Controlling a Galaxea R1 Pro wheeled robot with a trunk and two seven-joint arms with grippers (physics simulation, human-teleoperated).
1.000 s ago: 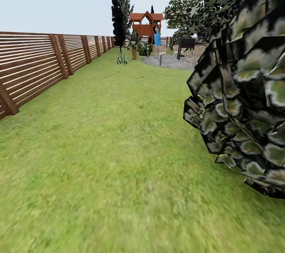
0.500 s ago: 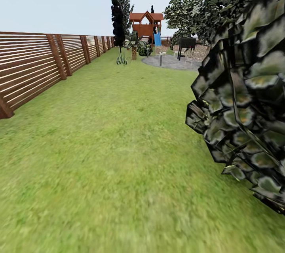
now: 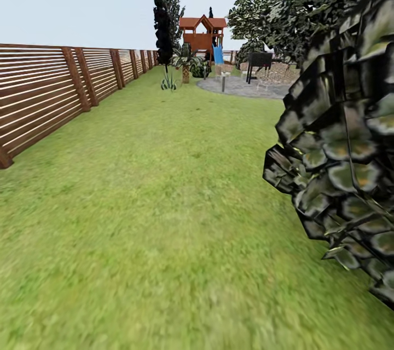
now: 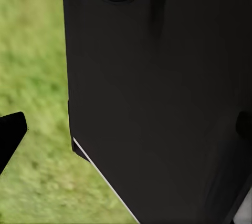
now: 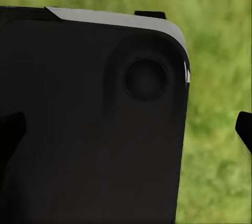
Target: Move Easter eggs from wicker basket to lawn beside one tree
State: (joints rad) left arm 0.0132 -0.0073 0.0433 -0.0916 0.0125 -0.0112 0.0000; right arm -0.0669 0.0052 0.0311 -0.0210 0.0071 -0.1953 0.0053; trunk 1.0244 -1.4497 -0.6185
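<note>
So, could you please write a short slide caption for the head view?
Robot's head view along the lawn, with a slatted wooden fence at left, dark foliage close at right, and a playhouse far ahead.

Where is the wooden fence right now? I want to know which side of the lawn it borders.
In the head view the wooden fence runs along the left edge of the lawn, receding toward the distant playhouse, opposite the dark foliage at right.

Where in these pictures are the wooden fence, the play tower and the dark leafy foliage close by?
wooden fence (image 3: 49, 90): head view, on its slats at the left.
play tower (image 3: 202, 35): head view, on its red-brown upper part, far back.
dark foliage (image 3: 345, 142): head view, on the leaf mass at the right.
</note>
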